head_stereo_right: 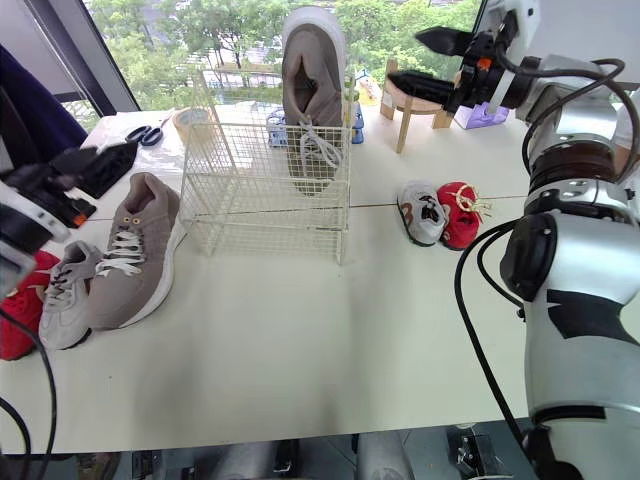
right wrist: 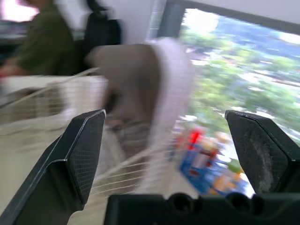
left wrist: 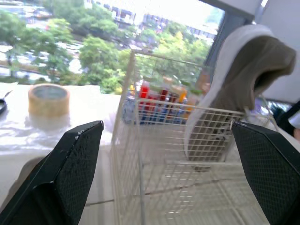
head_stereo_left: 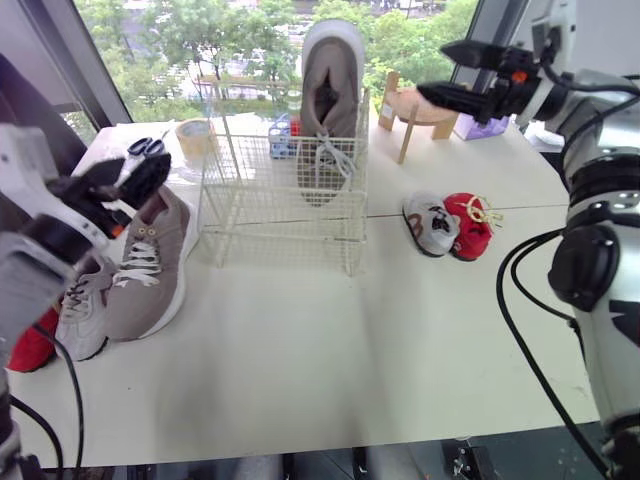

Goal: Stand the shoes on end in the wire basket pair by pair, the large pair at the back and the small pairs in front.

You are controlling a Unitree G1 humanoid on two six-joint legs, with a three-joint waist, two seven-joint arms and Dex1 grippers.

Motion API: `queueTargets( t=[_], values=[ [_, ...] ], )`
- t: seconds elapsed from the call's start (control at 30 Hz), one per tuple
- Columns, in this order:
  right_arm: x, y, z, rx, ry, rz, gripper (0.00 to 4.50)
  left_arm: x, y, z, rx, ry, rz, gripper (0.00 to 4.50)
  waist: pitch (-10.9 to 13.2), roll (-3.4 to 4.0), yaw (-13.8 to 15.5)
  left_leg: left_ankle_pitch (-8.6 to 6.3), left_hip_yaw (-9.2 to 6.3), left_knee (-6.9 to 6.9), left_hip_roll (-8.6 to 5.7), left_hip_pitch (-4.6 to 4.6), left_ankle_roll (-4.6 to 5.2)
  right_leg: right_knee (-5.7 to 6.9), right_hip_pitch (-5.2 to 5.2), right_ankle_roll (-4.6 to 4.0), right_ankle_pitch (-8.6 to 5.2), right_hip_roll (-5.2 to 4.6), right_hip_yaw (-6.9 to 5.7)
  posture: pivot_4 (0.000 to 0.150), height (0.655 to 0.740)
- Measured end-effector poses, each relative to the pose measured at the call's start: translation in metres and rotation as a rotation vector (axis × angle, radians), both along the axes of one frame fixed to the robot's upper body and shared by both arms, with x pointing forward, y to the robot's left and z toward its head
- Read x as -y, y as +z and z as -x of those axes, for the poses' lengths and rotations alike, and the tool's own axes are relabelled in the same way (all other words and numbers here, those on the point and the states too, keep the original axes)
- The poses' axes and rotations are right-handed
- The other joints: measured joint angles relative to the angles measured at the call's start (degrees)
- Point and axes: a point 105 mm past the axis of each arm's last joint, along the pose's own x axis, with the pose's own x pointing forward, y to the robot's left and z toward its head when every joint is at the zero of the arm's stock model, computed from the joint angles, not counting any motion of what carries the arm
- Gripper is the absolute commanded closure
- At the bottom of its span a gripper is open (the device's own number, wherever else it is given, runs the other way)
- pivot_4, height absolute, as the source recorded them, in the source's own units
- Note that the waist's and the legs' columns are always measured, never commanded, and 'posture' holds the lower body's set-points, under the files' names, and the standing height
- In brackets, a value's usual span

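Hanging open-jawed beside the wire basket [head_stereo_left: 280, 205].
Poising left gripper [head_stereo_left: 130, 172], jaws apart, by the large shoe's [head_stereo_left: 150, 262] heel; standing the second large shoe [head_stereo_left: 330, 100] toe-down in the basket's back right; holding right gripper [head_stereo_left: 435, 70], jaws spread, farther right.

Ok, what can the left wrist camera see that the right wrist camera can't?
The left wrist view has a roll of tape. The right wrist view has a person in a dark top in the background. Both share the wire basket with the big brownish shoe standing on end inside, and the trees outside the window.
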Motion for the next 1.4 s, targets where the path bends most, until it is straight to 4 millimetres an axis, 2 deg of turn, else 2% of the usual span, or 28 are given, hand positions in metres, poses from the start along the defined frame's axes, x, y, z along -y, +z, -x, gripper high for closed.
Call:
queueTargets(
  t=[0.1,0.2,0.27,0.33,0.43,0.5,0.6,0.7,0.83,0.87,0.9,0.97,1.07,1.13,1.2,1.4],
  values=[
    [-0.03,-0.033,0.02,-0.053,0.161,0.137,0.09,-0.012,-0.011,-0.007,-0.149,-0.011,-0.11,0.0,0.0,0.01,-0.3,0.0,-0.05,-0.02,0.08,-0.03,0.0,0.12,-0.05,0.01,0.0,0.11,-0.02,0.15,0.74],
    [-0.051,-0.062,0.043,-0.12,0.253,0.215,0.09,-0.04,-0.023,-0.02,-0.31,0.08,-0.168,0.0,0.0,0.03,0.0,0.01,-0.07,-0.02,0.07,-0.08,-0.01,0.1,-0.14,0.01,0.0,0.11,-0.02,0.15,0.74],
    [-0.066,-0.074,0.06,-0.098,0.303,0.298,0.09,-0.051,-0.025,-0.028,-0.362,0.116,-0.187,0.0,0.0,0.01,0.3,0.02,-0.08,0.0,0.06,-0.08,-0.02,0.08,-0.13,0.01,-0.01,0.11,-0.04,0.15,0.74],
    [-0.08,-0.09,0.067,-0.053,0.309,0.419,0.09,-0.053,-0.02,-0.034,-0.366,0.117,-0.202,0.0,0.0,-0.04,0.5,0.03,-0.05,0.05,0.05,-0.08,-0.06,0.04,-0.11,0.01,0.0,0.1,-0.03,0.15,0.74],
    [-0.088,-0.109,0.06,-0.037,0.26,0.551,0.09,-0.043,-0.027,-0.029,-0.37,0.02,-0.323,0.0,0.0,-0.03,0.8,0.05,0.09,0.02,0.04,-0.08,-0.1,0.03,-0.17,0.0,0.0,0.05,0.03,0.15,0.74],
    [-0.083,-0.117,0.056,-0.07,0.233,0.605,0.09,-0.034,-0.044,-0.017,-0.401,-0.092,-0.38,0.0,0.0,-0.03,1.0,0.09,0.12,-0.08,0.06,-0.11,-0.16,0.0,-0.25,-0.01,-0.01,0.03,0.04,0.15,0.74],
    [-0.087,-0.118,0.056,-0.113,0.219,0.635,0.09,-0.019,-0.077,0.009,-0.482,-0.275,-0.414,0.0,0.0,-0.06,0.8,0.1,0.16,-0.11,0.16,-0.12,-0.19,0.03,-0.33,-0.16,-0.09,0.05,0.02,0.15,0.74],
    [-0.1,-0.119,0.054,-0.097,0.215,0.676,0.09,-0.009,-0.077,0.017,-0.436,-0.329,-0.416,0.0,0.0,-0.06,1.1,0.12,0.04,-0.1,0.19,-0.09,-0.22,0.09,-0.29,-0.35,-0.16,0.07,-0.04,0.15,0.74],
    [-0.124,-0.132,0.04,-0.095,0.155,0.746,0.09,0.001,-0.082,0.018,-0.382,-0.331,-0.389,0.0,0.0,-0.08,1.3,0.13,-0.01,-0.06,0.16,-0.06,-0.23,0.11,-0.22,-0.44,-0.16,0.05,-0.06,0.15,0.74],
    [-0.126,-0.136,0.036,-0.105,0.137,0.76,0.59,0.002,-0.085,0.018,-0.382,-0.326,-0.38,0.0,0.0,-0.1,1.4,0.13,-0.02,-0.05,0.15,-0.08,-0.23,0.11,-0.22,-0.43,-0.16,0.04,-0.06,0.15,0.74],
    [-0.125,-0.142,0.032,-0.12,0.11,0.785,0.91,0.004,-0.088,0.017,-0.379,-0.319,-0.365,0.0,0.0,-0.11,1.5,0.13,-0.03,-0.04,0.11,-0.1,-0.23,0.09,-0.23,-0.36,-0.12,0.0,-0.07,0.15,0.74],
    [-0.125,-0.15,0.028,-0.152,0.089,0.803,1.94,0.007,-0.092,0.017,-0.373,-0.311,-0.348,0.0,0.0,-0.13,1.4,0.12,-0.03,-0.05,0.07,-0.12,-0.23,0.08,-0.24,-0.26,-0.06,-0.05,-0.07,0.15,0.74],
    [-0.124,-0.152,0.029,-0.163,0.093,0.82,3.57,0.014,-0.098,0.021,-0.381,-0.309,-0.352,0.0,0.0,-0.13,1.3,0.12,-0.04,-0.06,0.06,-0.12,-0.21,0.09,-0.25,-0.25,-0.05,-0.08,-0.09,0.15,0.74],
    [-0.122,-0.153,0.031,-0.174,0.096,0.831,4.44,0.015,-0.098,0.021,-0.382,-0.302,-0.361,0.0,0.0,-0.12,1.3,0.12,-0.08,-0.06,0.06,-0.11,-0.22,0.1,-0.24,-0.26,-0.05,-0.08,-0.13,0.15,0.74],
    [-0.108,-0.151,0.024,-0.179,0.038,0.841,4.44,0.015,-0.098,0.02,-0.377,-0.29,-0.359,0.0,0.0,-0.12,1.3,0.12,-0.07,-0.05,0.02,-0.1,-0.22,0.11,-0.23,-0.26,-0.06,-0.11,-0.13,0.15,0.74],
    [-0.106,-0.152,0.037,-0.15,0.103,0.865,4.44,0.013,-0.091,0.011,-0.343,-0.245,-0.368,0.0,0.0,-0.11,1.2,0.12,-0.07,-0.11,0.07,-0.11,-0.22,0.08,-0.26,-0.26,-0.06,-0.01,-0.13,0.15,0.74]
  ],
)
